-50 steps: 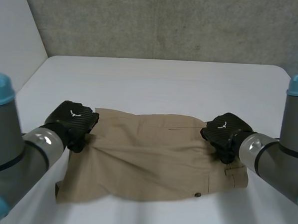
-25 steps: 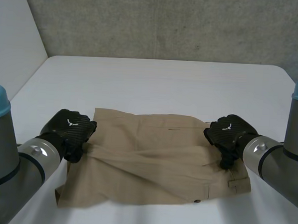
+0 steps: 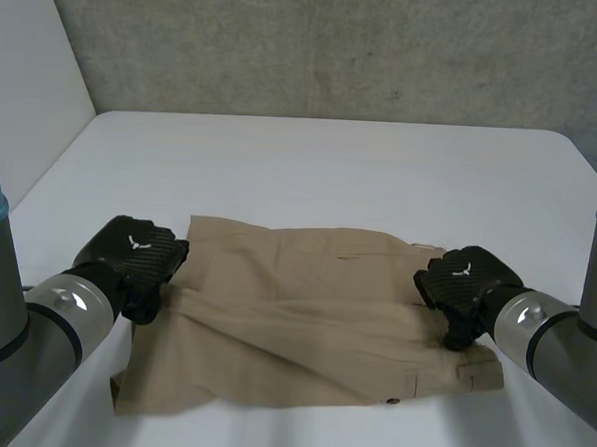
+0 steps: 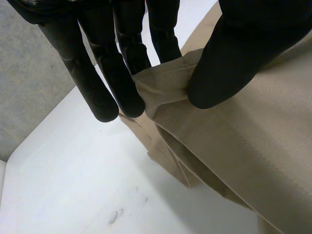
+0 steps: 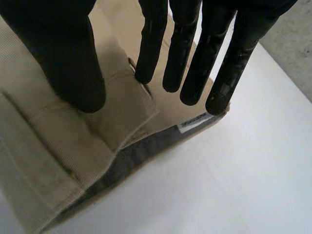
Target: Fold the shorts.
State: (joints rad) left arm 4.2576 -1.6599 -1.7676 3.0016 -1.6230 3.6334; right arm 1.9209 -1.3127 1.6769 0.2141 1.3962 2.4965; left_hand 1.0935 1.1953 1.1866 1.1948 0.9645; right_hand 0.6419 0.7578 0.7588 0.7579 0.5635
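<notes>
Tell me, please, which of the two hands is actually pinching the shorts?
The left hand: its thumb and fingers pinch a bunched edge of the shorts. The right hand merely rests straight fingers on the cloth.

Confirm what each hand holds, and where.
Left hand pinches the shorts at the leg-hem edge. Right hand sits on the waistband end; it holds nothing.

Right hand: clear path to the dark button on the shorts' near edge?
Probably yes. The button lies exposed on the shorts, nearer the robot than the right hand, with only flat cloth between. That hand rests open on the cloth, holding nothing, so it looks free to move.
</notes>
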